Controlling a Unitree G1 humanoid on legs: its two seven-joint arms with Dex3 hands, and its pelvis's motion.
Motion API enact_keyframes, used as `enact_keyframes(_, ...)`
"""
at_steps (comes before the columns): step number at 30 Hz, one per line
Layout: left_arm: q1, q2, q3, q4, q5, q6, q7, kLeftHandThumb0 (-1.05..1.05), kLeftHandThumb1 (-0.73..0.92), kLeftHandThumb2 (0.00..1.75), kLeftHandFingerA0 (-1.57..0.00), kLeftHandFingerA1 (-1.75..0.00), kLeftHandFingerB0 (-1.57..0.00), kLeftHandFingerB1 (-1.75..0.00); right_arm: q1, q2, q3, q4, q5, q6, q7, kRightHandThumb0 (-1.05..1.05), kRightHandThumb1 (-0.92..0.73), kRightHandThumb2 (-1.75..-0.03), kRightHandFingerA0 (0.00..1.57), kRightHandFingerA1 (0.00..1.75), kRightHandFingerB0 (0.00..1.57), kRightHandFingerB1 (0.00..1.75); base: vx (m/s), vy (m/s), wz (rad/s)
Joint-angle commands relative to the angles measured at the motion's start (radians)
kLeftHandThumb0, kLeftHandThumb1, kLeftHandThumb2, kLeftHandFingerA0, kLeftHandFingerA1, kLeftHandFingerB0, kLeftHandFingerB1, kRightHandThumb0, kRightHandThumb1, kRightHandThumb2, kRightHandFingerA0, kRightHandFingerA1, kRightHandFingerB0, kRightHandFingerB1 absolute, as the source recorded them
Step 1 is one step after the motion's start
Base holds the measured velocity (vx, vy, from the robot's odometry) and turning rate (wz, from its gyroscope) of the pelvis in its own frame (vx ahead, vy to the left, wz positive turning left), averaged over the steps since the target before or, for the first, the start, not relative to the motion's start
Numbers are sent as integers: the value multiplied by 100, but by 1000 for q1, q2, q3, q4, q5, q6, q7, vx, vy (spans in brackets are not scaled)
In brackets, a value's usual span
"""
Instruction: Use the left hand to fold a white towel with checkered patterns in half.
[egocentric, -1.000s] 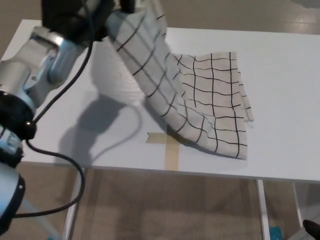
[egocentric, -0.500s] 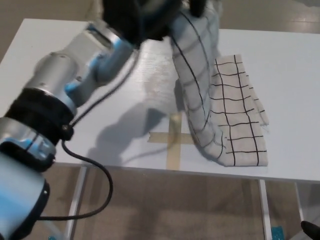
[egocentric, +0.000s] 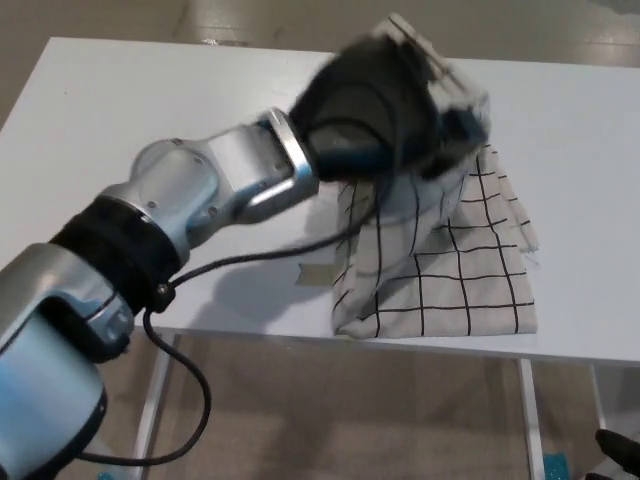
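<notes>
- One white bench (egocentric: 120, 130) is seen, filling most of the view; its near edge runs across the lower part of the picture.
- One white towel (egocentric: 440, 285) with black check lines is laid on the bench at right of centre, close to the near edge.
- The towel is seen doubled over: a lower layer shows at the right side and far right, with frayed edge lines stepped there, and an upper layer is draped over it.
- The near-left corner of the towel is slightly lifted and rounded, just at the bench's near edge.
- One left robot hand (egocentric: 385, 100) is seen, black, over the far part of the towel; it is motion-blurred.
- A pale edge of towel is seen at the top of the left robot hand and around its right side, so cloth appears to be pinched in it; exact finger placement cannot be told because of blur.
- One left arm (egocentric: 190, 205) is seen, silver and grey with black bands, reaching from the near left across the bench to the towel.
- One black cable (egocentric: 250, 262) is run along the arm and loops below the bench edge at left.
- One strip of tan tape (egocentric: 318, 274) is seen on the bench just left of the towel, mostly covered by the towel and arm shadow.
- White bench legs (egocentric: 525, 415) are seen below the near edge, over a brownish floor (egocentric: 350, 420).
- The right robot hand is partly in the picture, at the bottom-right corner.
</notes>
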Motion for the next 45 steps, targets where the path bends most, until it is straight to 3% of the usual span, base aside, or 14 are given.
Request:
enact_keyframes(1, -33, -31, -77, 34, 86, -46, -128, -31, 38, 77, -114, -139, -98, -129, -2, -6, 1, 11, -3, -26, -3, -50, -68, -60, 48, 61, 55, 51, 0, 0, 0)
enact_keyframes(2, -31, -43, -75, 43, 60, -55, -178, -42, 51, 56, -86, -107, -93, -64, -2, -5, 2, 8, 0, -23, -1, -50, -67, -59, 49, 62, 55, 51, 0, 0, 0)
enact_keyframes(9, -12, -140, -55, -17, -34, 93, -635, -75, 42, 83, -7, -18, -9, -35, 0, -7, -1, -9, 16, -9, 15, -49, -66, -59, 48, 64, 57, 53, 0, 0, 0)
enact_keyframes(11, -36, -214, -43, 0, -48, 169, -737, -85, 50, 57, -1, -26, -15, -30, -8, -11, 1, -12, 11, 1, 11, -49, -66, -59, 48, 66, 58, 53, 0, 0, 0)
enact_keyframes(19, -123, -472, 6, 142, -62, 383, -822, -84, 43, 83, -10, -5, -12, -37, -16, -13, 34, 12, -62, -43, -33, -53, -64, -59, 51, 64, 65, 56, 0, 0, 0)
enact_keyframes(20, -129, -489, 14, 145, -71, 391, -832, -92, 52, 57, 0, -19, -16, -31, -14, -14, 35, 11, -61, -45, -32, -53, -64, -59, 51, 65, 65, 56, 0, 0, 0)
enact_keyframes(24, -141, -522, 36, 152, -92, 399, -853, -92, 52, 57, 0, -18, -17, -31, -12, -18, 36, 11, -56, -48, -25, -52, -64, -60, 53, 65, 65, 56, 0, 0, 0)
enact_keyframes(25, -150, -531, 54, 162, -117, 372, -847, -85, 44, 83, -5, -5, -10, -38, -11, -23, 40, -5, -49, -29, -7, -53, -65, -59, 54, 64, 66, 56, 0, 0, 0)
enact_keyframes(26, -157, -537, 63, 169, -124, 359, -844, -91, 54, 57, 0, -17, -15, -31, -10, -27, 43, -14, -45, -18, 4, -53, -65, -59, 54, 64, 65, 56, 0, 0, 0)
enact_keyframes(30, -161, -546, 74, 177, -114, 358, -847, -91, 54, 57, 0, -17, -15, -31, -11, -29, 45, -18, -41, -12, 7, -53, -65, -59, 54, 64, 65, 56, 0, 0, 0)
enact_keyframes(31, -180, -553, 77, 179, -108, 353, -842, -82, 43, 85, -6, -4, -10, -38, -15, -29, 45, -18, -40, -9, 4, -52, -65, -59, 54, 62, 67, 56, 0, 0, 0)
enact_keyframes(40, -279, -595, 124, 141, -117, 341, -873, -96, 51, 65, 0, -22, -11, -36, -39, -30, 52, 10, -54, -26, -23, -57, -66, -60, 61, 74, 71, 57, 0, 0, 0)
enact_keyframes(44, -287, -595, 139, 140, -121, 338, -887, -83, 44, 87, -6, -2, -10, -40, -40, -33, 54, 14, -47, -31, -11, -57, -66, -60, 59, 73, 71, 57, 0, 0, 0)
enact_keyframes(45, -287, -590, 143, 134, -123, 339, -890, -99, 50, 66, 0, -23, -11, -35, -37, -35, 56, 13, -46, -28, -6, -57, -66, -60, 60, 76, 71, 57, 0, 0, 0)
